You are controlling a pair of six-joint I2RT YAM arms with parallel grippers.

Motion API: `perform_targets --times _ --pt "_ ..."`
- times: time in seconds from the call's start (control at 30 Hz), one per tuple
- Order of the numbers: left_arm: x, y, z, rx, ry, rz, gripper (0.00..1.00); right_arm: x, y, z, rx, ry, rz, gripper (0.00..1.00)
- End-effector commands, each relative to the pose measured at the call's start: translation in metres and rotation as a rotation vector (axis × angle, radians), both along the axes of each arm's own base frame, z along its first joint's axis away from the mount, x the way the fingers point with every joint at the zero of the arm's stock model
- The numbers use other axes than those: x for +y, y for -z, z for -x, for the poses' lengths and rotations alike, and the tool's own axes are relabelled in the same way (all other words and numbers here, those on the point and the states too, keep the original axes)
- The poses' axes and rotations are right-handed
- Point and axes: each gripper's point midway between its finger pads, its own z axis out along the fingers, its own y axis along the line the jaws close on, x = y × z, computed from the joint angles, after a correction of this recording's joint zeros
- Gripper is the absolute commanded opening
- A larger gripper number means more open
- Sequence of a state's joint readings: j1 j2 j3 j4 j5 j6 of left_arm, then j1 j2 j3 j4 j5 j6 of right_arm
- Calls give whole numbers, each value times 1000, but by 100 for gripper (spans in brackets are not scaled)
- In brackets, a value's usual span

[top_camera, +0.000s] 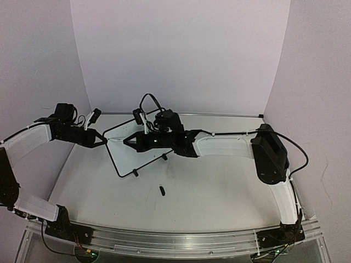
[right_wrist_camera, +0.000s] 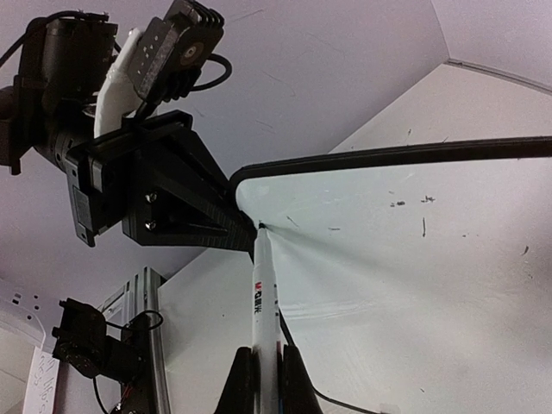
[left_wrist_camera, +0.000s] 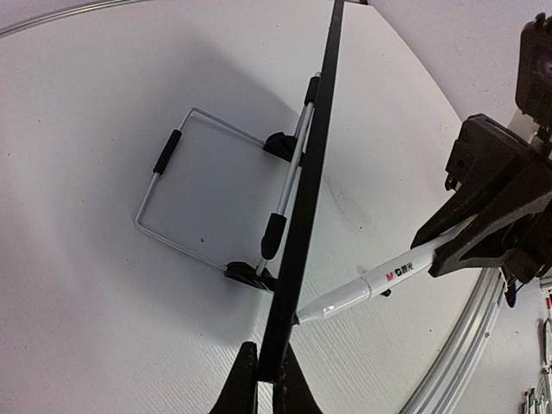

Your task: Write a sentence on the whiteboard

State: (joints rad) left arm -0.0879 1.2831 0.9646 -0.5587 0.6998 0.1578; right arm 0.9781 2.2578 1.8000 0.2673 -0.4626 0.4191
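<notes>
The whiteboard (top_camera: 124, 156) stands tilted on the table on its wire stand (left_wrist_camera: 203, 191). My left gripper (top_camera: 104, 141) is shut on the black frame at the board's left corner, and in the left wrist view the frame (left_wrist_camera: 304, 207) runs edge-on into my left gripper (left_wrist_camera: 267, 369). My right gripper (right_wrist_camera: 264, 355) is shut on a white marker (right_wrist_camera: 262, 297). The marker's tip touches the board face (right_wrist_camera: 388, 267) close to that held corner. No sentence shows on the board, only a few small dark specks (right_wrist_camera: 407, 203).
A small black marker cap (top_camera: 162, 190) lies on the table in front of the board. White walls close in the back and both sides. An aluminium rail (top_camera: 181, 241) runs along the near edge between the arm bases.
</notes>
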Motion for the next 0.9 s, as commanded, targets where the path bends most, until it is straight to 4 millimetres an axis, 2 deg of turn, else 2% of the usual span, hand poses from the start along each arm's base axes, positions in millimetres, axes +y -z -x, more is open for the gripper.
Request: perform_targets --times 0.0,0.17,0.27,0.53,0.7,0.87 --pt "2 -13 2 -36 -5 -3 0 -12 9 -6 -9 65 42 0" --pt "3 -12 2 -38 -6 -5 0 -20 11 -4 -14 75 57 0" --pt "3 -12 1 -37 -7 -5 0 -20 3 0 -22 58 36 0" --pt "5 -12 1 -39 -16 -14 0 -27 -42 23 -37 -19 -102 0" --pt "4 -11 0 -37 -16 -15 0 -33 -59 22 -57 -6 -130 0" --pt "5 -12 1 -39 -17 -16 0 -27 -56 14 -36 -10 -140 0"
